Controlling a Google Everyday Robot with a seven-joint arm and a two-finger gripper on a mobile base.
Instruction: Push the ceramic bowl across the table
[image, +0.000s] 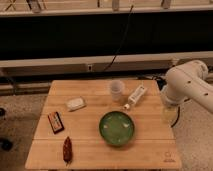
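The ceramic bowl (116, 128) is round, glossy green with a paler centre. It sits upright on the light-wood table (90, 157), right of the middle and towards the front. My white arm (187, 84) comes in from the right. My gripper (169, 114) hangs below the arm at the table's right edge, to the right of the bowl and slightly behind it, apart from it. Nothing shows in the gripper.
A translucent white cup (116, 88) stands behind the bowl, with a white bottle (136, 96) lying to its right. A white block (75, 103), a dark packet (56, 122) and a red-brown item (67, 149) lie on the left half. A small logo (169, 156) marks the front right corner.
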